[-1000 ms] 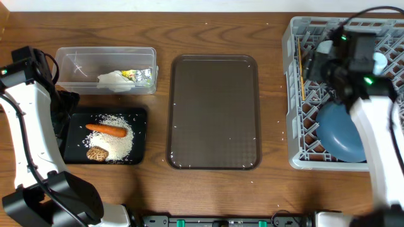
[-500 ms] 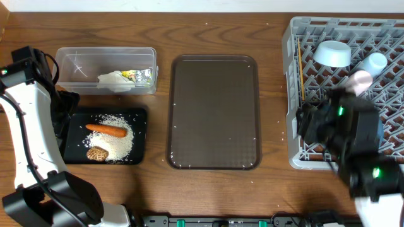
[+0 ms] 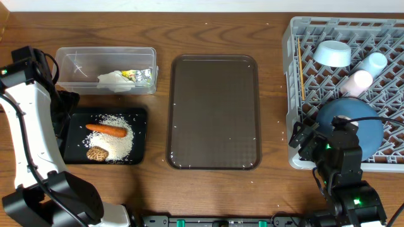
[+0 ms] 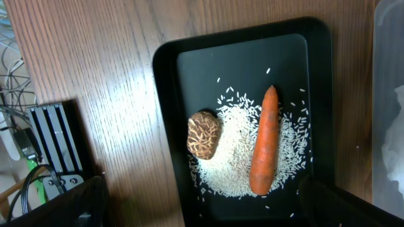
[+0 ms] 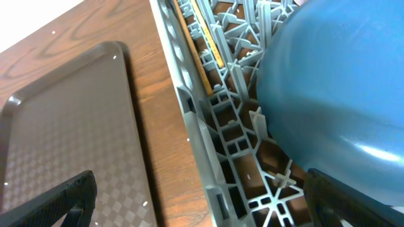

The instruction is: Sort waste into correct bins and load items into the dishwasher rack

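The black tray (image 3: 139, 153) holds white rice (image 3: 120, 144), an orange carrot (image 3: 106, 130) and a brown lump (image 3: 96, 153); the left wrist view shows the carrot (image 4: 265, 142) and the lump (image 4: 204, 134) too. The clear tub (image 3: 79, 62) holds a white tissue (image 3: 113, 79), a green-yellow wrapper (image 3: 130, 74) and foil (image 3: 147, 77). The grey rack (image 3: 293, 38) holds the dark-blue plate (image 3: 353, 123), light-blue bowl (image 3: 332, 53), light-blue cup (image 3: 375, 62), pinkish cup (image 3: 358, 82) and chopsticks (image 3: 300, 69). My left gripper (image 3: 62, 115) is open and empty above the black tray's left end. My right gripper (image 3: 305, 144) is open and empty over the rack's front-left corner.
A flat brown serving tray (image 3: 213, 113) lies in the middle of the wooden table, bare. Stray rice grains dot the table around it. The right wrist view shows the rack wall (image 5: 189, 107) and the plate (image 5: 334, 94) close by.
My right arm has drawn back from over the rack's far part to its front-left corner, uncovering the bowl, cups and plate. The left arm has not moved.
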`<state>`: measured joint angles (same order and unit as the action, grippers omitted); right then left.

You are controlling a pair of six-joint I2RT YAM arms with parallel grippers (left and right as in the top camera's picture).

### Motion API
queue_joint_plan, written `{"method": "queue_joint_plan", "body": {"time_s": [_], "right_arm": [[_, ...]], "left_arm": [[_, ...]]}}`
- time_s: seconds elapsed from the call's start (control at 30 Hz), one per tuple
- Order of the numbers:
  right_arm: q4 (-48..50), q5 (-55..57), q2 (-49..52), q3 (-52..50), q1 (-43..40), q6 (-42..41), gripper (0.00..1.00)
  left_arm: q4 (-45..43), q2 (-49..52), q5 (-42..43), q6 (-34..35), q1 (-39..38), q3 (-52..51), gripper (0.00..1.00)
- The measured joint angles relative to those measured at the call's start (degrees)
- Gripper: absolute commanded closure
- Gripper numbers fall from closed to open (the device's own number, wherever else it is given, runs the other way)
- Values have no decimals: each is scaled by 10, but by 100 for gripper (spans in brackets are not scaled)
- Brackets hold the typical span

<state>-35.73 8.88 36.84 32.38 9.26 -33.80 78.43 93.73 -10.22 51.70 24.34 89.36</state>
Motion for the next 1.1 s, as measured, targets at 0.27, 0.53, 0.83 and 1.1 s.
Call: {"method": "queue_joint_plan", "body": {"time_s": [0.27,0.53,0.83,1.1], "right_arm": [[-13,2,0,0,0,-4,1],[-17,2,0,0,0,-5,1],[-36,6,-27,-14,0,-5,1],[95,-2,-153,-144,-45,-6,1]], "left_arm": [[0,0,0,0,0,0,2],[0,0,0,0,0,0,2],[0,0,0,0,0,0,2],[0,0,0,0,0,0,2]]}}
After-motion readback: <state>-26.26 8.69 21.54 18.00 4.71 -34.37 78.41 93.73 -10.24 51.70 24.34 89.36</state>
